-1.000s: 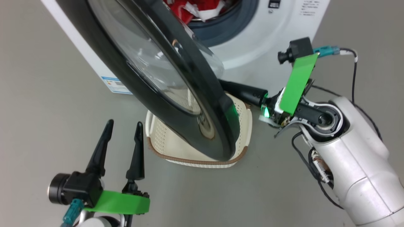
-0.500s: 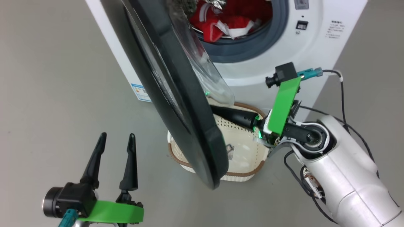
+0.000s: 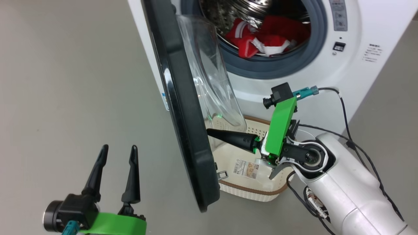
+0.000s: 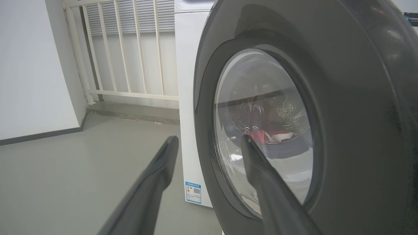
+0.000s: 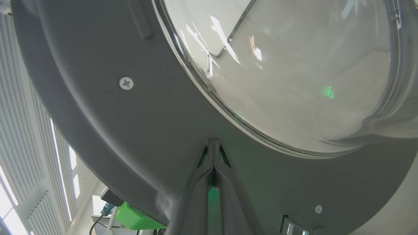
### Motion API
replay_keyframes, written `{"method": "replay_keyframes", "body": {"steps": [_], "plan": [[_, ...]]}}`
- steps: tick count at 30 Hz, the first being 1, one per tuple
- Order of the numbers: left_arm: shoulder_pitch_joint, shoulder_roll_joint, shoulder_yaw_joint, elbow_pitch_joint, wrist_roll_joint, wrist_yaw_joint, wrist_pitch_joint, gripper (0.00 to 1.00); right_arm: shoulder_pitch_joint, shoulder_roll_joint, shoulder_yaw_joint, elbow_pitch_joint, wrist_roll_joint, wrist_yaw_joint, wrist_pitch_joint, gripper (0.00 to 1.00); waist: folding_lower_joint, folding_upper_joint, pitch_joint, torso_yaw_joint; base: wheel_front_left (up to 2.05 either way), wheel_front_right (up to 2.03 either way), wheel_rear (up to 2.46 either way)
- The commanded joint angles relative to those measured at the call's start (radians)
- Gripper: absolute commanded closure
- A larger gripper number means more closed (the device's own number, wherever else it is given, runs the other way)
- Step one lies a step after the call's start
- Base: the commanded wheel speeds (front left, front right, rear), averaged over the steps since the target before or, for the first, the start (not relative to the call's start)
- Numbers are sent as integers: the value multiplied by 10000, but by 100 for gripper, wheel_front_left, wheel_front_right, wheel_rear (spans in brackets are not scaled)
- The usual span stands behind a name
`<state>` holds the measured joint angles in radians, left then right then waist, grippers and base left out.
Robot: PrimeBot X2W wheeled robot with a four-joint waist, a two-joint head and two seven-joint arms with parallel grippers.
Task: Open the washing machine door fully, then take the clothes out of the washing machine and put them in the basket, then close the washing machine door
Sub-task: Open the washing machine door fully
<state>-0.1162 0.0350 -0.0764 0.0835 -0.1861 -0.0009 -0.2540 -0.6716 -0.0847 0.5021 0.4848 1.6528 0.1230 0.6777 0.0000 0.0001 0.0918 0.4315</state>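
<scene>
In front of the washing machine, the washing machine door stands swung out, nearly edge-on to the head camera. I judge it only partly open, so the first step, opening it fully, is the one in hand.

The right gripper has its two fingers pressed together with nothing between them. Their tips rest against the door's dark inner rim, just below the bulging glass bowl. The left gripper hovers over the floor on the door's outer side with its fingers spread apart, holding nothing and well clear of the rim.

The clothes, red with white trim, lie in the steel drum. The basket sits on the floor directly below the opening, under the right arm.

The next move likely calls for pushing the door farther round on its hinge, the closed tips sliding along the rim without slipping onto the glass. After that, a gripper must open and reach into the drum.
</scene>
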Motion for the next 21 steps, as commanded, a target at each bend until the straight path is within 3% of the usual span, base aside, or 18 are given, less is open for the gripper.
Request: {"method": "replay_keyframes", "body": {"steps": [1, 10, 21], "plan": [[-6, 152, 367, -191, 45, -43, -78, 0, 123, 340, 186, -261, 35, 77, -81, 100, 0, -1, -159, 228, 0, 0, 0], [107, 159, 444, -68, 102, -141, -78, 0, 166, 343, 681, -174, 414, 77, -490, 100, 0, -1, -456, 803, 0, 0, 0], [300, 162, 672, -210, 9, -106, -78, 0, -244, 343, 1454, -49, 788, 77, -930, 100, 0, -1, -349, 902, 0, 0, 0]]}}
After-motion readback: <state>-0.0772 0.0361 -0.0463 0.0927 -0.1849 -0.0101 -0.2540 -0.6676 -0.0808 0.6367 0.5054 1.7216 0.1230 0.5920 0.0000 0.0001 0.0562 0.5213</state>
